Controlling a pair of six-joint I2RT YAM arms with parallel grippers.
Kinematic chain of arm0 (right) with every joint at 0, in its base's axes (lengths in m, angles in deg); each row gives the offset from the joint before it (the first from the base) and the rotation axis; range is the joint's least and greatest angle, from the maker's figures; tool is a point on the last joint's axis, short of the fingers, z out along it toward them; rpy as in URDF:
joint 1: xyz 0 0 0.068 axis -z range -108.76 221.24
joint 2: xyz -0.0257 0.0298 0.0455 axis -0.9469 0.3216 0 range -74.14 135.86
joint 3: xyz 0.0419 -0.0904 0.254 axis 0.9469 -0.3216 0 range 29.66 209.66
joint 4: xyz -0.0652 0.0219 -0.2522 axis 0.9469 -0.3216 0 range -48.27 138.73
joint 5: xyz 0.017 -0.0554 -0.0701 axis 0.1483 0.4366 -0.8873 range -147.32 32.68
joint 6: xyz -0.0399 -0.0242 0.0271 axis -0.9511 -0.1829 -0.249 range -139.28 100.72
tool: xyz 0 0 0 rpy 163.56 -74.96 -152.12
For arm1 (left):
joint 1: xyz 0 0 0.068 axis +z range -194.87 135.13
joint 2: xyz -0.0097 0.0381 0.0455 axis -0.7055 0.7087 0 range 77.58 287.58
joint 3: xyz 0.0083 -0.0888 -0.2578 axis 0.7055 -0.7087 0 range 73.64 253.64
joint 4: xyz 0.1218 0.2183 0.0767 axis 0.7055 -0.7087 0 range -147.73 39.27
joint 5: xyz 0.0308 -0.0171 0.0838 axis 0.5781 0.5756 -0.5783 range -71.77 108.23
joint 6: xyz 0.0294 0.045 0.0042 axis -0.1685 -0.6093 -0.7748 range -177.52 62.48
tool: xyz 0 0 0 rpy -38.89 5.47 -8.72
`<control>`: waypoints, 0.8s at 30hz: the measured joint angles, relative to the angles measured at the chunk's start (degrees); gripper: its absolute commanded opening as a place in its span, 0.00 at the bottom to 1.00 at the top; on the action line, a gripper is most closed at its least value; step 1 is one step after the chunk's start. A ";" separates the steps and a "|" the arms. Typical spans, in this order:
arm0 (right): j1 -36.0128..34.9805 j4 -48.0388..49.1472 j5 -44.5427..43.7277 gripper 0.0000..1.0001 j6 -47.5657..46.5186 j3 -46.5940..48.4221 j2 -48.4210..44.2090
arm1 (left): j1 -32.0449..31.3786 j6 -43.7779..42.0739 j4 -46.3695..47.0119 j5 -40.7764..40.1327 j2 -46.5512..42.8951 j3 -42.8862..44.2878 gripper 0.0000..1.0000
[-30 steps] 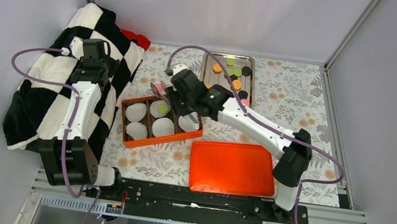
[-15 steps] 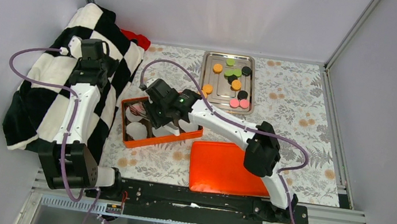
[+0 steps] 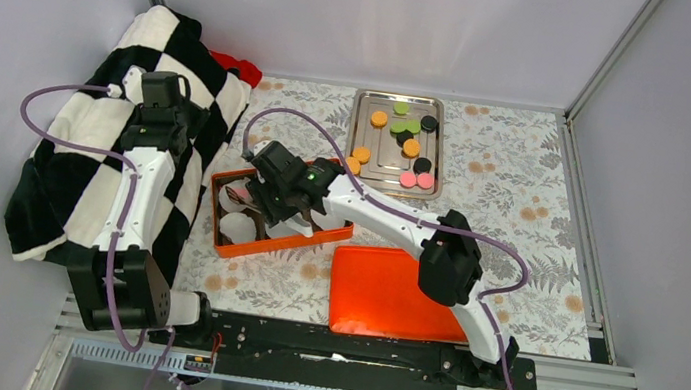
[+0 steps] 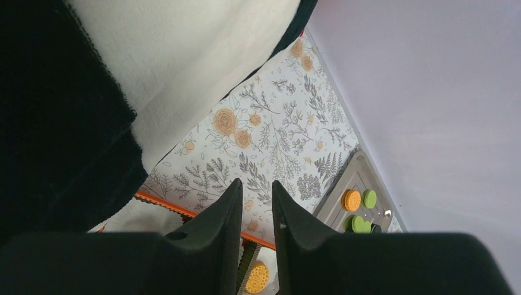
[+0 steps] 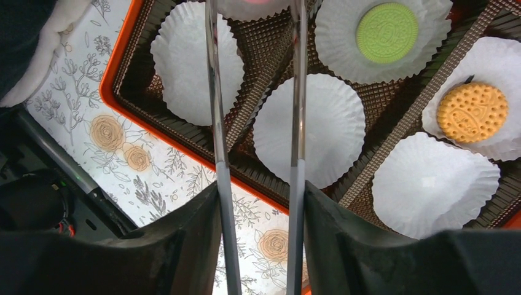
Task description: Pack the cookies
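Several cookies (image 3: 411, 147) in orange, green, pink and black lie on the metal tray (image 3: 439, 106) at the back. The orange box (image 3: 259, 249) holds white paper cups; in the right wrist view one cup has a green cookie (image 5: 387, 23) and another an orange cookie (image 5: 472, 112). My right gripper (image 3: 255, 198) reaches over the box's left cups. Its long thin blades (image 5: 254, 6) are opening around a pink cookie (image 5: 255, 2), just visible at the top edge in a cup. My left gripper (image 4: 256, 184) is slightly open and empty, raised beside the blanket (image 3: 192, 119).
An orange lid (image 3: 389, 297) lies in front of the box, partly under the right arm. A black-and-white checked blanket (image 3: 85, 151) is heaped at the left under the left arm. Something red (image 3: 237, 67) lies behind it. Walls close in the table.
My right gripper has moved a little left and down to the box's left cups, carrying the pink cookie. The left arm has not moved.
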 measured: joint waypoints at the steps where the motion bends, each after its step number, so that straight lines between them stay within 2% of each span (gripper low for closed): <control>1: 0.00 0.09 -0.28 0.58 -0.09 0.00 0.07 | 0.07 -0.20 0.04 0.13 -0.09 -0.17 0.29; 9: 0.00 0.68 -1.99 0.51 -0.55 0.00 0.09 | 0.13 -0.87 0.52 1.49 -0.42 -0.42 0.29; 16: -0.02 2.27 -6.93 0.52 -1.75 -3.17 -2.14 | 0.13 -0.92 0.96 2.10 -0.66 -0.44 0.29; 20: 0.00 1.77 -12.28 0.54 -3.23 -7.10 -9.07 | 0.13 -0.87 1.55 2.91 -1.07 -0.66 0.29; 24: 0.00 2.25 -18.82 0.55 -4.09 -12.41 -20.00 | 0.13 -0.85 1.95 4.07 -1.07 -1.14 0.29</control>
